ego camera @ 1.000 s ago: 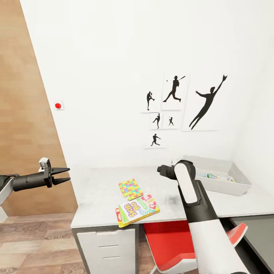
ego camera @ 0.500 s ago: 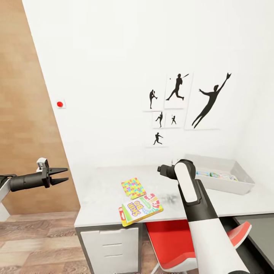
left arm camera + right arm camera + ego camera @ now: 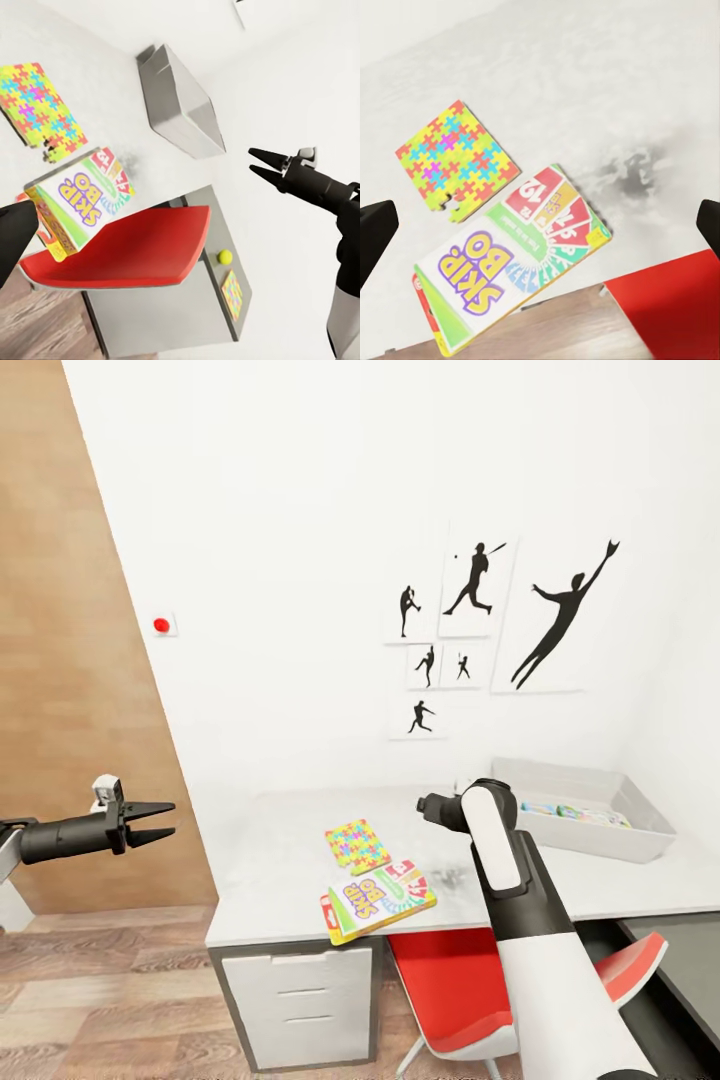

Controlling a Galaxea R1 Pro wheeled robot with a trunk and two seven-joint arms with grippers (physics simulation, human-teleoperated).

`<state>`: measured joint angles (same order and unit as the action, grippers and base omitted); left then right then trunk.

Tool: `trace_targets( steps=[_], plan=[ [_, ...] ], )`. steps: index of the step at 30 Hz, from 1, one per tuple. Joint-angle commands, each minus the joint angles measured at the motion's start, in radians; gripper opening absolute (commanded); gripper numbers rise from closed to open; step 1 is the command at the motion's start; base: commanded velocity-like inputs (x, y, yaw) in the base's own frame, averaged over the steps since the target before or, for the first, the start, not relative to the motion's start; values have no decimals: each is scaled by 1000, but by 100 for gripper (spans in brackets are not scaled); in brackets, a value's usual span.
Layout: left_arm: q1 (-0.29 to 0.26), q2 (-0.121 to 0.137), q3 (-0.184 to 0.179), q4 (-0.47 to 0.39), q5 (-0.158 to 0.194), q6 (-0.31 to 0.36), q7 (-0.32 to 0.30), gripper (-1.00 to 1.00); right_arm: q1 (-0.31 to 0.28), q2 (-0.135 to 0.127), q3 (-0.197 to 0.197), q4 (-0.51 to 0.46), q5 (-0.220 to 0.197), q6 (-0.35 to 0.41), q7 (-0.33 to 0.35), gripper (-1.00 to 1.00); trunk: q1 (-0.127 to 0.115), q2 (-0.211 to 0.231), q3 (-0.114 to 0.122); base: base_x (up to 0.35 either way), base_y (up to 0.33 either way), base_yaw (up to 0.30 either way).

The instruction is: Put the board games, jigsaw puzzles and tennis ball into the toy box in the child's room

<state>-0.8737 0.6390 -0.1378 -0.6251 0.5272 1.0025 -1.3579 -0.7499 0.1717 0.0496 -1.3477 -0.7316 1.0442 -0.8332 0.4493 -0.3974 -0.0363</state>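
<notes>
On the pale desk [image 3: 280, 880], the "SKIP BO" box [image 3: 378, 900] lay at the near edge, a jigsaw puzzle box [image 3: 357, 846] just beyond it. The grey toy box [image 3: 590, 842] sat far right with printed boxes inside. The left hand [image 3: 160, 821] hung open, well left of the desk. The right hand [image 3: 540, 225] hovered over both boxes, spread wide and empty.

The left gripper [image 3: 160, 822] reaches out level at the robot's left with its pointed jaws parted, while the right arm [image 3: 520, 920] (white with dark joints) rises forward, its gripper [image 3: 261, 163] likewise spread.
</notes>
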Motion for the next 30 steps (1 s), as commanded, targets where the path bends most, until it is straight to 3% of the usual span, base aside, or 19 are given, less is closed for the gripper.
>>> trace_targets(
  steps=[1, 13, 30],
  plan=[
    [-1, 1, -5, 1, 4, 9, -2, 100, -1, 0, -3, 0, -9, 3, -10, 100, 1, -3, -4, -6, 18, 0],
    [-1, 4, -4, 1, 4, -32, 3, 100, -1, -1, -24, 2, -9, 3, -10, 100, 1, -3, -24, 6, 22, 0],
    [-1, 5, -4, 1, 5, -53, 22, 100, 4, -2, -22, -4, -9, 3, -10, 100, 1, -3, -37, 128, 31, 0]
  ],
)
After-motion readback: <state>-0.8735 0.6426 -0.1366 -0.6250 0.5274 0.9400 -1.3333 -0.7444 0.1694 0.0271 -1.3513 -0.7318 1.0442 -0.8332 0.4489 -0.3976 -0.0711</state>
